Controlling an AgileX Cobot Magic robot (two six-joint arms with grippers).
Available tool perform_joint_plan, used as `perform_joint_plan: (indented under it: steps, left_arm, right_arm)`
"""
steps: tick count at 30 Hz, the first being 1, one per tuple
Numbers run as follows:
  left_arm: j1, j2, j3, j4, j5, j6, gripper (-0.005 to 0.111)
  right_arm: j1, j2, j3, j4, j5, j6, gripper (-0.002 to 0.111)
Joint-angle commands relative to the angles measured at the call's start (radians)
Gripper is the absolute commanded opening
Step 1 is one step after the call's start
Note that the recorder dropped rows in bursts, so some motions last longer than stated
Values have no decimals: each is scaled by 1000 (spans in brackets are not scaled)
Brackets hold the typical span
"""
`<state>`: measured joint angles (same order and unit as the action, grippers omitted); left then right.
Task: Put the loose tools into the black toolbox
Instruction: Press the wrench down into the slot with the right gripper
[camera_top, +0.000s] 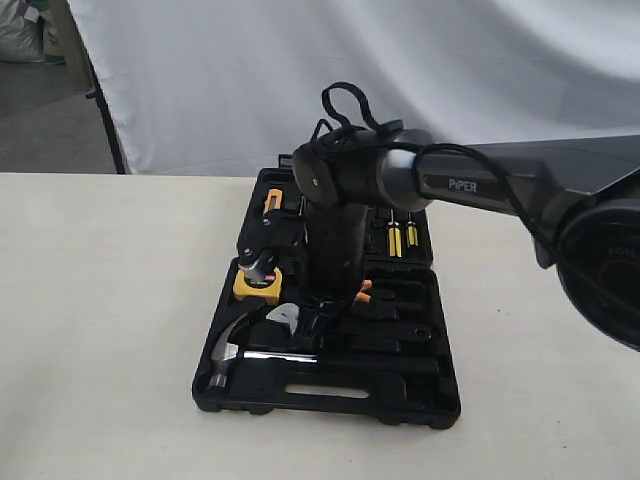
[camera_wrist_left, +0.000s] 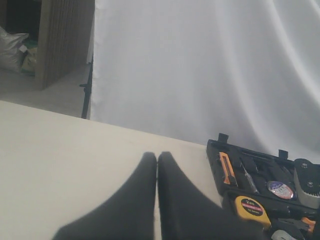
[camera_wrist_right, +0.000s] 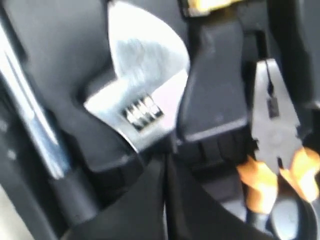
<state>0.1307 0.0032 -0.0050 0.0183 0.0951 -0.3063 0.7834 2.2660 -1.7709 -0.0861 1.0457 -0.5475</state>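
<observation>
Right arm (camera_top: 500, 180) is reaching across the middle and down into the black toolbox (camera_top: 420, 400). The right jaws are pressed together, fingers (camera_wrist_right: 125, 215) meeting with nothing between them. Their tips sit just beside the head of the adjustable wrench (camera_wrist_right: 145, 100).

The wrench lies in the middle of the case. The claw hammer (camera_top: 228, 352) runs along the front half with its head at the left rim, and the tape roll (camera_wrist_left: 280, 188) sits in the rear half, behind and to the right of the yellow tape measure (camera_wrist_left: 252, 207). The left jaws are closed too and hold nothing, fingers (camera_wrist_left: 190, 210) hovering over bare table (camera_top: 100, 300), apart from the case.

Now the danger. Those closed tips are so near the wrench head that a sideways pull-out could hook it and drag it out of place. A swing the other way could knock the orange-handled pliers (camera_wrist_right: 275, 130). I can't tell whether the hammer head is fully seated, and if it is proud, the case may not close. The looped cable on the wrist could also snag a raised edge.

The table is pale, matt and smooth, so a bumped case may slide. A white cloth hangs behind, with a dark stand, grey floor and a bag off to one side.
</observation>
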Motion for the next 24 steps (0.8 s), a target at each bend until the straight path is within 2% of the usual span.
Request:
perform_joint_plan:
  steps: [1, 9, 16, 24]
  left_arm:
    - [25, -3, -3, 4, -7, -5, 1]
    - [25, -3, -3, 4, -7, -5, 1]
    - [25, -3, -3, 4, -7, -5, 1]
    - [25, -3, -3, 4, -7, -5, 1]
  right_arm:
    - [0, 6, -9, 33, -9, 1, 0]
    - [-2, -59, -8, 26, -13, 11, 0]
    - [-2, -128, -8, 39, -110, 62, 0]
    - [-2, 3, -6, 105, -109, 62, 0]
